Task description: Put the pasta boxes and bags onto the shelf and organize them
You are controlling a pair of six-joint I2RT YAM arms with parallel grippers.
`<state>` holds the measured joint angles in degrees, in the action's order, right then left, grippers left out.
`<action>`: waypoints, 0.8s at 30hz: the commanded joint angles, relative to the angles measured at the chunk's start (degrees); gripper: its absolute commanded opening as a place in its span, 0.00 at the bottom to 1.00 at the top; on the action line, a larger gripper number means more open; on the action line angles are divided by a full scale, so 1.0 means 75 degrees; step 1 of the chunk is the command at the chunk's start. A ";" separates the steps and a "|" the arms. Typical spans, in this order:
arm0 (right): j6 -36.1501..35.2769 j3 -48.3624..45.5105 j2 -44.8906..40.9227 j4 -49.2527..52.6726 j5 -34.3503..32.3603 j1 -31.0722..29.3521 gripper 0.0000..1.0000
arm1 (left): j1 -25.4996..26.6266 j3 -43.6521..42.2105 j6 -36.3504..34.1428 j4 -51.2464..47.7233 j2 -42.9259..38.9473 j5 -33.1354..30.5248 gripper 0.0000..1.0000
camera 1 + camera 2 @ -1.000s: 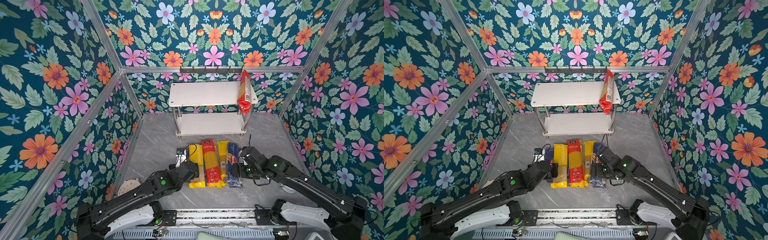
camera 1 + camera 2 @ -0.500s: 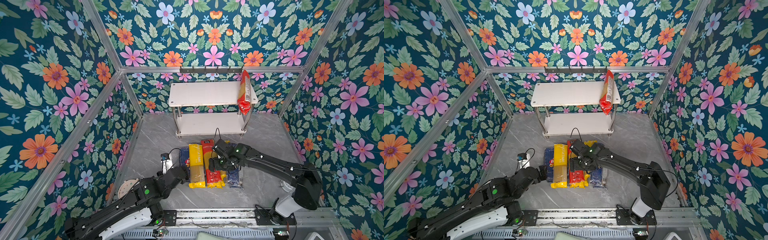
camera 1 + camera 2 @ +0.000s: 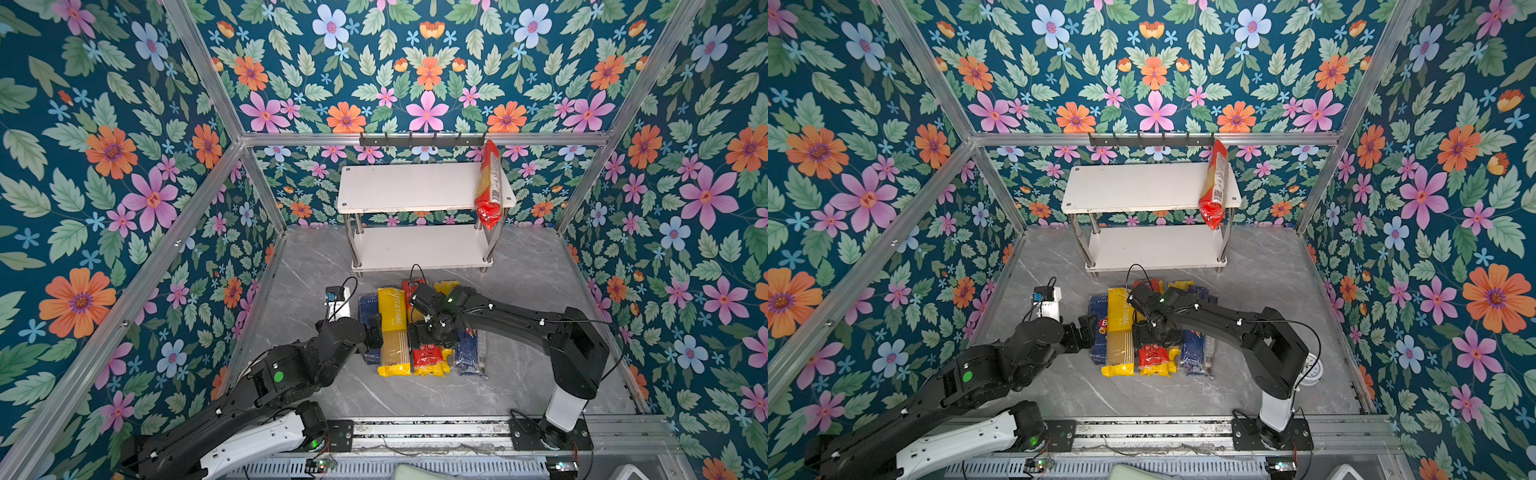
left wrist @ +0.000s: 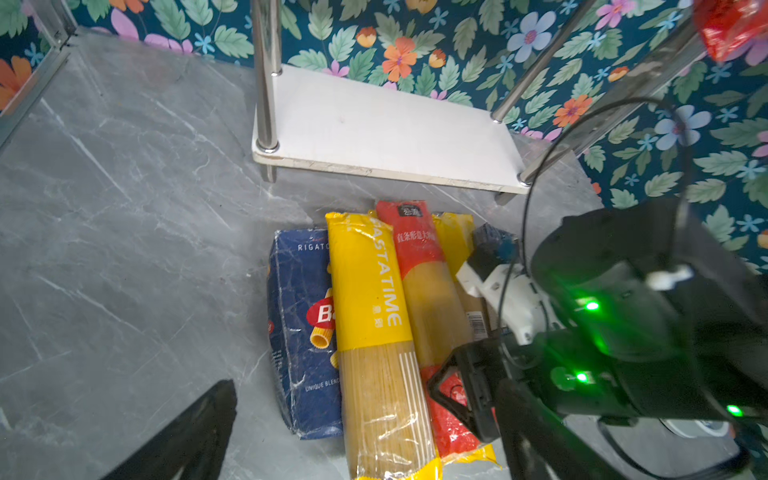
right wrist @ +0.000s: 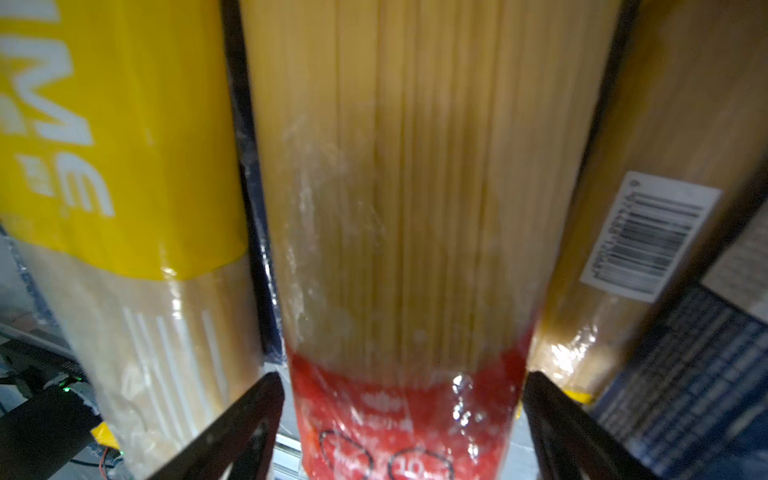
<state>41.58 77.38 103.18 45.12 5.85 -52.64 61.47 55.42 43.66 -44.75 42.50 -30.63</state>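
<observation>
The right claw (image 5: pixel 403 380) has swung in over the pile (image 3: pixel 392 328) and now straddles the red bag (image 5: pixel 407 187) on the floor (image 3: pixel 523 282), jaws wide, gripping nothing yet: a pick looks ready. The left claw (image 3: pixel 374 331), wide and empty, has backed off. The shelf (image 3: pixel 399 187) holds one pack (image 3: pixel 490 183), up top; lower board (image 3: pixel 415 249) bare.

In both top views, the shelf (image 3: pixel 415 189) boards lie bare but for a red bag (image 3: pixel 489 183) at the upper board's right end. Pasta packs (image 3: pixel 392 332) crowd the frame's centre; the desk (image 3: pixel 536 270) beside the shelf is bare.
</observation>
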 commanded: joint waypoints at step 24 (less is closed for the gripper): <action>0.0433 -0.0455 0.0169 -0.0637 0.0168 -0.0187 0.33 | -0.0335 0.0486 -0.1749 0.0670 0.0597 0.0320 0.99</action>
<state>44.86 75.18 104.29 41.56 6.11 -53.82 59.64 58.85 32.18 -41.41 46.83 -29.19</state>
